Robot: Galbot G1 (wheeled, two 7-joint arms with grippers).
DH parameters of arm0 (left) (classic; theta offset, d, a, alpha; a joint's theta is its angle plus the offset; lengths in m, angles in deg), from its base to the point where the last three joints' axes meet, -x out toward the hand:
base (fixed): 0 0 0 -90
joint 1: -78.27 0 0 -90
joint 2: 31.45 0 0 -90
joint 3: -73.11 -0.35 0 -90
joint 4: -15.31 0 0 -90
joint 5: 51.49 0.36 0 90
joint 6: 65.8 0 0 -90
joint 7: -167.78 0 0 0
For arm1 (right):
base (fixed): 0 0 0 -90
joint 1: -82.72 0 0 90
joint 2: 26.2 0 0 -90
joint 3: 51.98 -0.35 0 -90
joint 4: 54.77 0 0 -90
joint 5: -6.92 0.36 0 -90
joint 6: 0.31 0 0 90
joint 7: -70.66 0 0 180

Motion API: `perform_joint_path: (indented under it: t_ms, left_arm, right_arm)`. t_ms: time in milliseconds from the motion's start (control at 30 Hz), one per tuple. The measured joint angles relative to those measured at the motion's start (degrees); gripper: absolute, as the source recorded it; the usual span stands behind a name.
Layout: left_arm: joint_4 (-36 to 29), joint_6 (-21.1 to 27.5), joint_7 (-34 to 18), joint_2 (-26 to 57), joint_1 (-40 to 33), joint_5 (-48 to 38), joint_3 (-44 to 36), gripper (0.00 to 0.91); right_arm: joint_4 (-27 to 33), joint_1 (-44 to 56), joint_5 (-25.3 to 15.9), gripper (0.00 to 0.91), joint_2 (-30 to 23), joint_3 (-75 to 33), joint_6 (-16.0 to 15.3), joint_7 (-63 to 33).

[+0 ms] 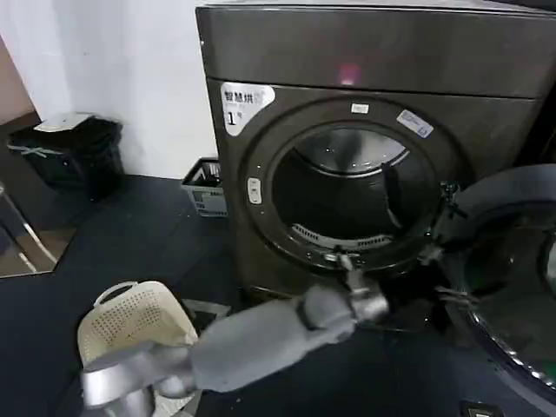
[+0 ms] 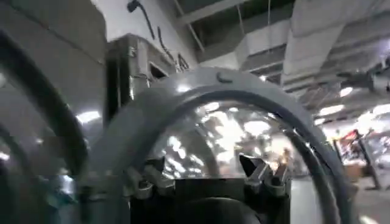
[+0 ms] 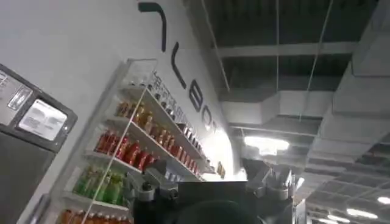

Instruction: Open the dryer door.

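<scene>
From my head camera the dryer (image 1: pixel 373 174) filled the upper right of the frame, a dark grey-brown box with a white "1" label (image 1: pixel 243 104) at its upper left and a small pink light (image 1: pixel 348 73) glowing on the top panel. The dryer door (image 1: pixel 508 278) stood swung wide open at the right edge of the frame, hinged on the machine's right side, its dark inner face turned toward me, and the round drum opening (image 1: pixel 347 195) lay fully exposed.

My left arm stretched from the lower left up toward the centre, and the left gripper (image 1: pixel 347 271) sat just below the opening's lower rim, close to the front of the machine. In the left wrist view the left gripper (image 2: pixel 207 176) had its fingers (image 2: pixel 262 173) spread apart, nothing between them, with the door's grey ring and domed glass (image 2: pixel 225 134) arching directly beyond them (very near, though I could not tell whether anything touched).

The right wrist view looked up past the right gripper (image 3: pixel 210 182), fingers (image 3: pixel 271 179) apart and empty, toward a wall shelf of bottled drinks (image 3: pixel 131 152).

On the dark floor, a cream laundry basket (image 1: pixel 135 321) sat at lower left and a smaller grey basket (image 1: pixel 206 187) stood against the wall left of the dryer.
</scene>
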Motion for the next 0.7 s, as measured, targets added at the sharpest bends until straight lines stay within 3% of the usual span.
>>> perform_joint_path:
  t_ms: [267, 533, 700]
  left_arm:
    - [-9.06, 2.56, -1.52, 13.24, -0.05, 0.13, 0.21, 0.907]
    - [-16.72, 9.24, -2.15, 28.23, 0.35, 1.71, -0.13, 0.907]
    - [-20.32, 13.62, 0.05, 36.94, 1.52, 2.9, 1.59, 0.907]
  right_arm:
    - [-0.64, -0.82, -2.31, 0.907, 0.01, 0.24, 0.72, -0.11]
    - [-1.23, -1.67, -2.81, 0.907, 0.2, 0.93, 0.49, -0.08]
    - [-1.48, -1.81, -6.18, 0.907, 0.29, 0.63, 0.58, 0.49]
